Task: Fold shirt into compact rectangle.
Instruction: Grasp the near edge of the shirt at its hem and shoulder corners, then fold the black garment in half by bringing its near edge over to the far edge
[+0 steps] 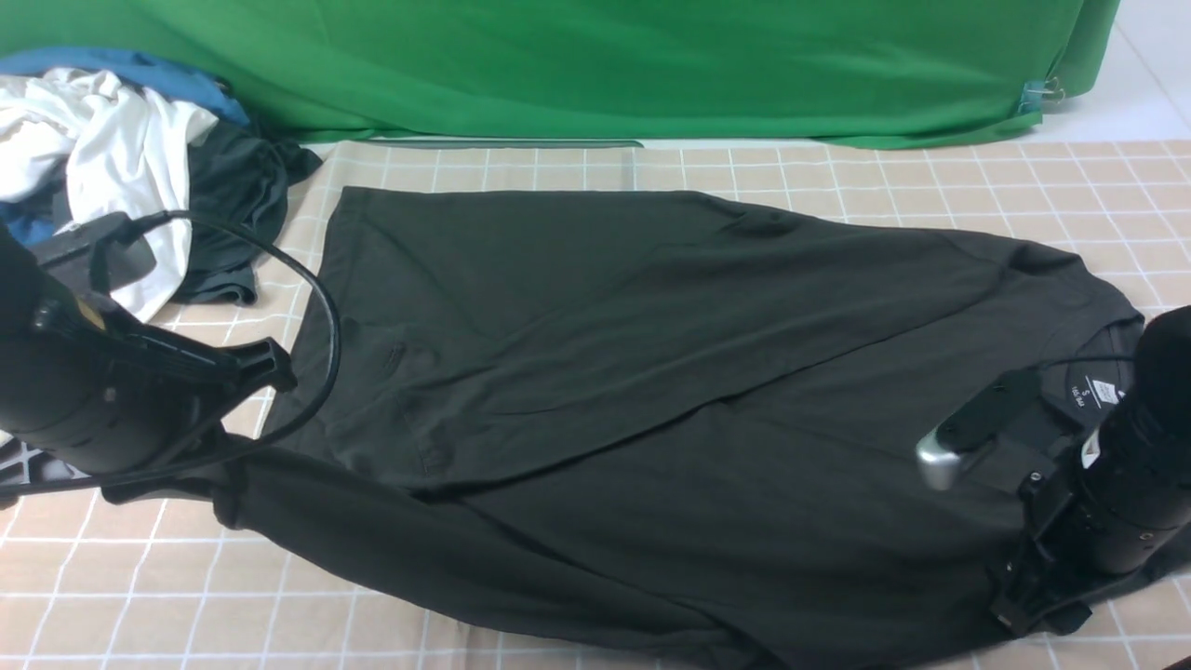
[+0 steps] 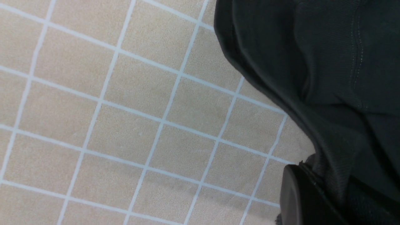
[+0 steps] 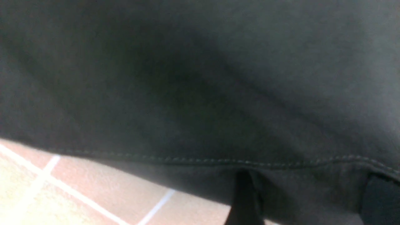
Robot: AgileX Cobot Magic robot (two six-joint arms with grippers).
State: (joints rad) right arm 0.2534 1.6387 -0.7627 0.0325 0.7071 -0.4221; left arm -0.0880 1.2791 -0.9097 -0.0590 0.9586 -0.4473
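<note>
The left gripper (image 1: pixel 226 484) is closed on a bunched corner of the shirt (image 1: pixel 651 372), at the shirt's left end near the front edge of the table. In the left wrist view one black finger (image 2: pixel 297 200) presses against the dark ribbed cloth, and the cloth rises from it in a thick fold.

The right gripper (image 3: pixel 312 203) has its two fingers (image 3: pixel 243 200) standing well apart. A stitched edge of the shirt lies across them, and I cannot see that they squeeze it. This view is blurred and almost filled with black cloth.

The shirt is spread across the middle of the checked beige tablecloth (image 1: pixel 744 167), from the left arm to the right arm. Its collar end with the white neck label (image 1: pixel 1098 391) is on the right, just beside the right arm. A large flap of the shirt lies over the far half, and its edge runs diagonally across the body.

At the far left corner there is a pile of clothes: a white shirt (image 1: pixel 102 140), a dark grey garment (image 1: pixel 233 205) and something blue (image 1: pixel 140 70). Behind the table hangs a green cloth (image 1: pixel 558 65)
</note>
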